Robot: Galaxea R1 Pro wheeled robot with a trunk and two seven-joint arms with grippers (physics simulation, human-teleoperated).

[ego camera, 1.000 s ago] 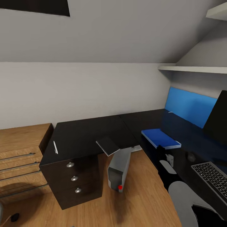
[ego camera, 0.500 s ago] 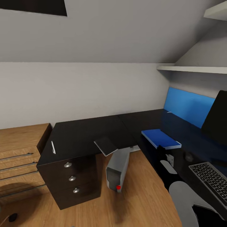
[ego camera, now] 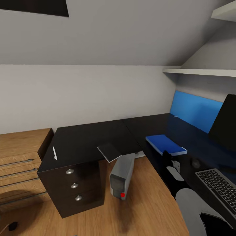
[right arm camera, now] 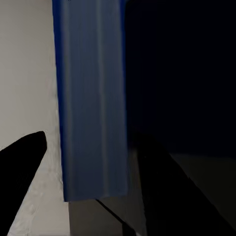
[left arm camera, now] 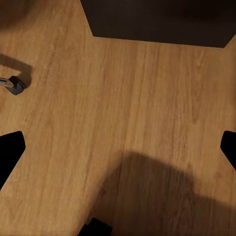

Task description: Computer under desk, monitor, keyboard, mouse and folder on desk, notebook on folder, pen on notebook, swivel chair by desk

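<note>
The black L-shaped desk [ego camera: 85,137] carries the white pen [ego camera: 54,153] at its left end. The dark notebook [ego camera: 109,151] overhangs its front edge. Below it the silver computer [ego camera: 122,178] leans on the floor. On the right wing lie the blue folder [ego camera: 165,144], the mouse [ego camera: 196,163] and the keyboard [ego camera: 219,188], with the monitor [ego camera: 226,124] behind. My right gripper [ego camera: 166,158] [right arm camera: 93,196] is open at the desk edge beside the folder. My left gripper [left arm camera: 118,147] hangs open over bare floor. A swivel chair caster [ego camera: 13,225] [left arm camera: 14,84] shows.
A light wooden drawer chest [ego camera: 19,157] stands left of the desk's drawer unit [ego camera: 73,185] [left arm camera: 157,19]. A blue wall panel [ego camera: 196,109] [right arm camera: 91,98] backs the right wing, with a white shelf [ego camera: 196,70] above. Wooden floor [left arm camera: 147,98] lies open in front.
The whole picture has slid slightly left, so the camera has turned a little right. The blue folder and my right gripper have shifted slightly; the other things on the desk keep their places.
</note>
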